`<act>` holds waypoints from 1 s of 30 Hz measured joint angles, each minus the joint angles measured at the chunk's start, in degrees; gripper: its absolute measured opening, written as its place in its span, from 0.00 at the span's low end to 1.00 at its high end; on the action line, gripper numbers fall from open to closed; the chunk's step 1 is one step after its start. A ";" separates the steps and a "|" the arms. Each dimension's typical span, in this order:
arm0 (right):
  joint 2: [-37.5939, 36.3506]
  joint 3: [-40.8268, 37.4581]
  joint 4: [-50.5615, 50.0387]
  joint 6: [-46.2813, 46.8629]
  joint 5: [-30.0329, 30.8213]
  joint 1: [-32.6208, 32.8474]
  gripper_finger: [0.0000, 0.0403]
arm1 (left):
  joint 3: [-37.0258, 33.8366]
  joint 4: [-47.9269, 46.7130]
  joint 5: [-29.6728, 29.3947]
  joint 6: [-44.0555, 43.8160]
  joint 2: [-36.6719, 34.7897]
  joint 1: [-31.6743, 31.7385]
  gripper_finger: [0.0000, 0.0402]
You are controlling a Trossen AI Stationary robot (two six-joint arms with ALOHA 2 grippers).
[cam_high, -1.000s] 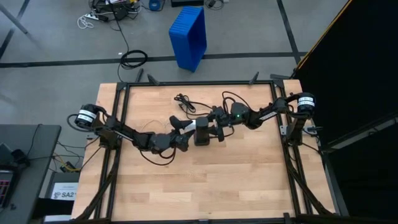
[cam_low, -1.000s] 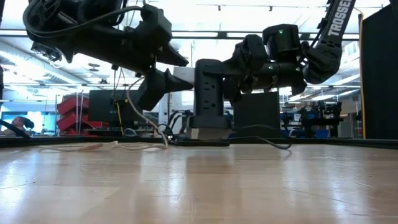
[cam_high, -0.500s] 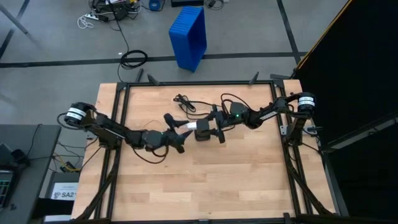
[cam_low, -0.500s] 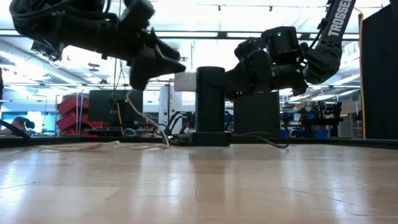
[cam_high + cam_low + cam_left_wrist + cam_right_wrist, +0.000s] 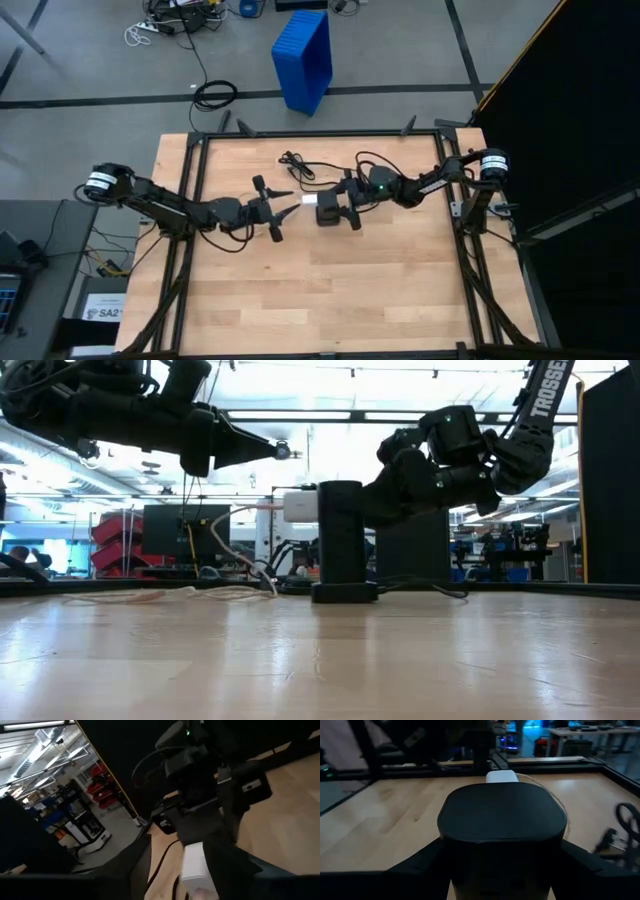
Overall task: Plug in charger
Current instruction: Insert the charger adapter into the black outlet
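You've got the wooden desk (image 5: 330,290) with both arms meeting near its middle. Right end effector (image 5: 341,211) is clamped on the black power tower (image 5: 340,540), which stands upright on the desk (a finger on each side in the right wrist view). White charger (image 5: 309,201) sits plugged into the tower's side, the side facing the left arm, clear of the desk surface. Its thin white cable (image 5: 160,596) trails down across the desk. Left end effector (image 5: 278,207) hangs just beside the charger, apart from it, fingers spread and holding nothing. A black cord (image 5: 296,165) lies behind the tower.
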 joint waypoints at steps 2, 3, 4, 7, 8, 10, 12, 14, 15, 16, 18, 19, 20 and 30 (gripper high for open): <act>-0.01 -0.08 0.01 1.08 0.16 -0.02 0.57 | 0.00 0.00 0.25 -0.02 0.05 0.00 0.40; -0.01 -0.09 0.10 1.46 0.12 -0.02 0.60 | 0.00 0.02 0.25 -0.10 0.05 0.00 0.40; 0.00 -0.17 0.22 2.28 -0.09 -0.02 0.65 | 0.00 0.04 0.25 -0.77 0.05 0.00 0.40; 0.50 -0.51 -0.26 4.20 -0.19 0.43 0.84 | 0.00 0.00 0.27 -1.99 0.05 0.00 0.40; 0.48 -0.51 0.48 4.64 -0.22 0.46 0.89 | 0.00 0.00 0.27 -2.40 0.05 0.00 0.40; 0.23 -0.32 1.48 5.35 -0.29 0.46 0.96 | 0.00 -0.22 0.27 -2.73 0.05 0.00 0.40; 0.26 -0.37 1.09 6.13 -0.42 0.46 0.96 | 0.00 -0.37 0.27 -2.82 0.07 0.00 0.40; 0.26 -0.37 1.52 6.11 -1.27 0.46 0.94 | 0.00 -0.35 0.27 -2.82 0.07 0.00 0.40; 0.04 -0.37 1.58 6.13 -1.78 0.46 0.93 | 0.00 -0.36 0.27 -2.82 0.07 0.00 0.40; -0.16 -0.37 1.61 6.11 -2.17 0.46 0.92 | 0.00 -0.35 0.27 -2.81 0.07 0.00 0.40; -0.89 -0.37 1.40 5.95 -2.78 0.49 0.91 | 0.00 -0.37 0.27 -2.83 0.01 0.00 0.40; -1.39 -0.37 1.11 5.84 -3.05 0.49 0.91 | 0.00 -0.49 0.27 -2.91 -0.20 0.00 0.40; -1.95 -0.37 0.93 5.69 -3.23 0.47 0.92 | 0.00 -0.48 0.27 -2.98 -0.44 0.00 0.40; -13.37 -0.37 -9.90 2.34 -3.45 0.49 0.93 | 0.00 -5.05 3.37 -2.78 -8.06 1.33 0.39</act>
